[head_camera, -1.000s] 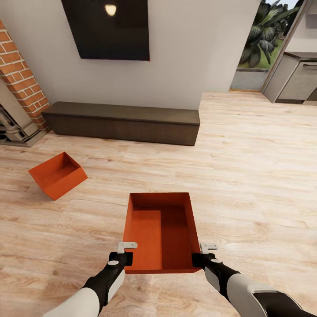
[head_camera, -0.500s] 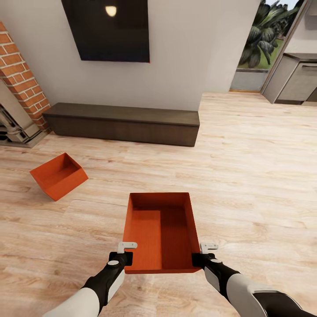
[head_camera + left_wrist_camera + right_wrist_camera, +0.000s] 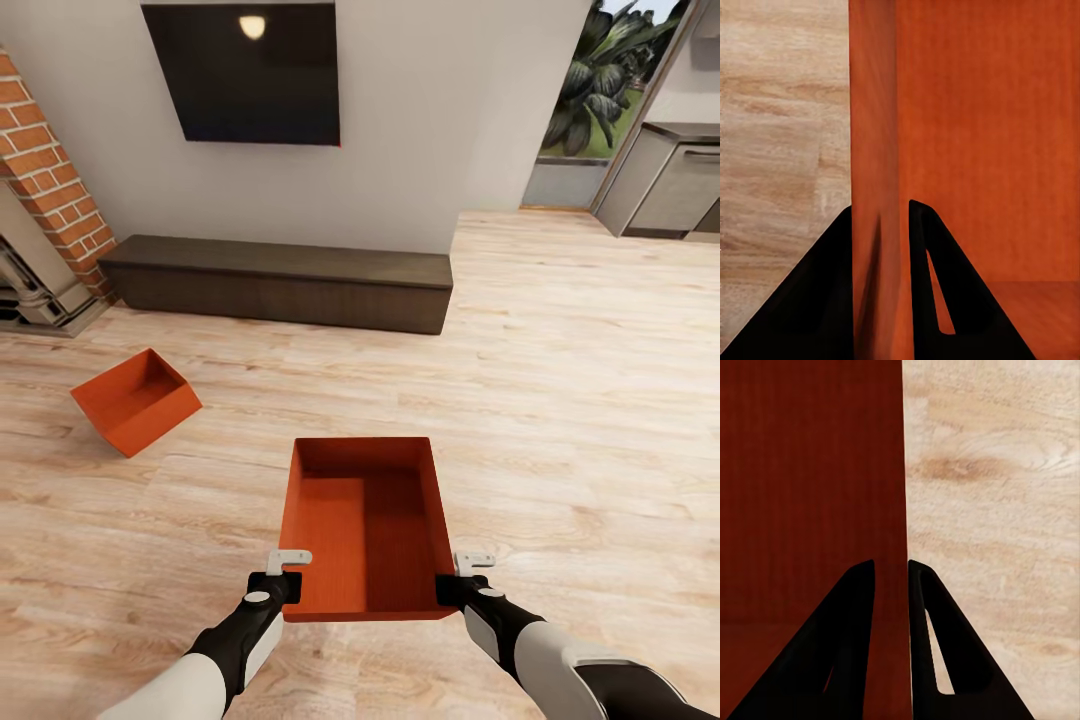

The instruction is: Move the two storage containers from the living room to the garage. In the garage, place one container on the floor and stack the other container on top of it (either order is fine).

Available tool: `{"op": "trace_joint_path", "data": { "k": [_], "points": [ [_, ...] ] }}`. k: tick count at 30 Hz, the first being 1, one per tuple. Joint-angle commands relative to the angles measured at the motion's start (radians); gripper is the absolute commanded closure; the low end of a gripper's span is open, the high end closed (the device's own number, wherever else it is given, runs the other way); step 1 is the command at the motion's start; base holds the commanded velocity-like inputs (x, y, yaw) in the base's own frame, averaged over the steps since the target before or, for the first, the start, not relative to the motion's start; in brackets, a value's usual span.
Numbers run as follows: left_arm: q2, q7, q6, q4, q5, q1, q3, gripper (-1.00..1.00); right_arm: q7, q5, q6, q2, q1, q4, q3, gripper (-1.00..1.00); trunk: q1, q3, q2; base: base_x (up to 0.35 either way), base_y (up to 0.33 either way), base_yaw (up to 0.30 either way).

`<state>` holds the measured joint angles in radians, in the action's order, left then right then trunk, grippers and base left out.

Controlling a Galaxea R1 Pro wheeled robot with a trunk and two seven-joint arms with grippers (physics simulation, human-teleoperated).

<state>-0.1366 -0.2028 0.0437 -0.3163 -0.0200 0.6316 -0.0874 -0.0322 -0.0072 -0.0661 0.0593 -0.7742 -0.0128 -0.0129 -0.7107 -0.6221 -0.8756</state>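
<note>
I hold one orange-red storage container (image 3: 365,525) in front of me, above the light wood plank floor of the living room. My left gripper (image 3: 283,583) is shut on its left wall near the front corner; in the left wrist view that wall (image 3: 874,150) runs between the two black fingers (image 3: 945,292). My right gripper (image 3: 452,588) is shut on the right wall, which the right wrist view shows pinched as a thin edge (image 3: 891,510) between its fingers. The second storage container (image 3: 136,399) lies tilted on the planks at the left.
A long dark low cabinet (image 3: 280,280) runs along the white wall under the wall TV (image 3: 242,70). The brick fireplace (image 3: 45,200) stands at the far left. At the right, an opening leads past grey kitchen units (image 3: 668,180). Open plank floor (image 3: 580,400) lies to the right.
The whole head view has shifted slightly, so the far container, TV and fireplace sit a little lower and more to the right. The held container and both grippers stay put in the picture.
</note>
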Motion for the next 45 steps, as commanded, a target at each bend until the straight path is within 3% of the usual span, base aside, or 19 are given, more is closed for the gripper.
{"op": "trace_joint_path", "data": {
  "k": [1,45],
  "points": [
    [0.001,-0.013,0.005,-0.004,0.014,0.000,-0.002,1.00,-0.002,-0.005,-0.004,0.000,0.000,0.004,-0.015,1.00,0.004,0.002,0.007,0.000,0.000,0.000],
    [0.001,-0.013,0.005,-0.004,0.012,0.000,-0.002,1.00,-0.002,-0.004,-0.004,0.001,0.000,0.004,-0.015,1.00,0.173,0.140,0.315,0.000,0.000,0.000]
  ]
}}
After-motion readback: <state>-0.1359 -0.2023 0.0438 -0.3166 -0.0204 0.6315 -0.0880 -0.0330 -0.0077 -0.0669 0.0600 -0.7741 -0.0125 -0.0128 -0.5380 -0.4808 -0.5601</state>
